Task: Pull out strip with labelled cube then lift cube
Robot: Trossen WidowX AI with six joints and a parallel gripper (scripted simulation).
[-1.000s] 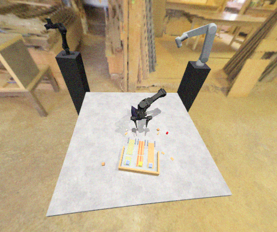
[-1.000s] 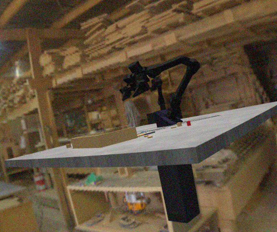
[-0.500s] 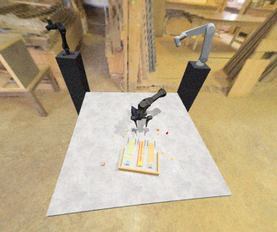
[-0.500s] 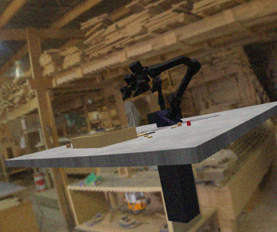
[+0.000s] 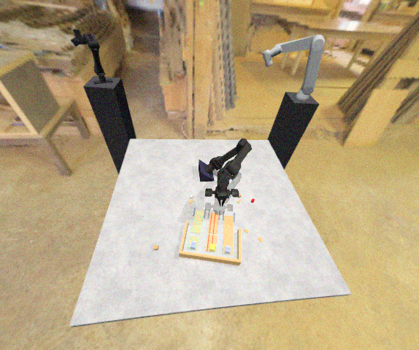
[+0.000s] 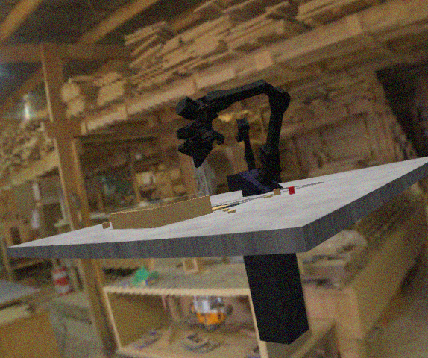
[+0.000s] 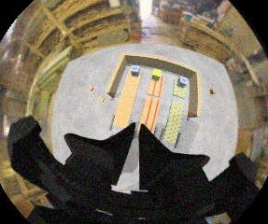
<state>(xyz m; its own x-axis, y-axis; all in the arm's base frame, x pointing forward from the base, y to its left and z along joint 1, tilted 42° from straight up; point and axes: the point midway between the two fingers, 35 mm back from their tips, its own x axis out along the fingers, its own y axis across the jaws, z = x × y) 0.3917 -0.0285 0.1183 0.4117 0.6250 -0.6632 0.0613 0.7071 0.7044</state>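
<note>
A plain orange strip [image 5: 228,230] [image 7: 128,103] runs unbroken to a blue-grey cube [image 5: 227,249] [image 7: 134,70] with a mark on it. The red-striped strip [image 5: 213,224] [image 7: 149,112] has a gap before its far piece, where a yellow cube [image 5: 212,246] [image 7: 157,75] sits. The green-dotted strip [image 5: 197,222] [image 7: 174,119] also has a gap; another blue-grey marked cube [image 5: 193,244] [image 7: 182,81] sits on its far piece. My gripper [image 5: 221,205] [image 6: 197,165] [image 7: 137,125] is shut and empty, pointing down above the table by the near ends of the strips.
A three-sided wooden wall [image 5: 209,258] [image 6: 160,213] [image 7: 159,62] surrounds the cubes and is open toward the arm. Thin dark rails flank the strips' near ends. A red piece [image 5: 252,200] [image 6: 291,190], an orange block [image 5: 155,246] [image 6: 106,224] [image 7: 212,91] and small wooden chips lie outside.
</note>
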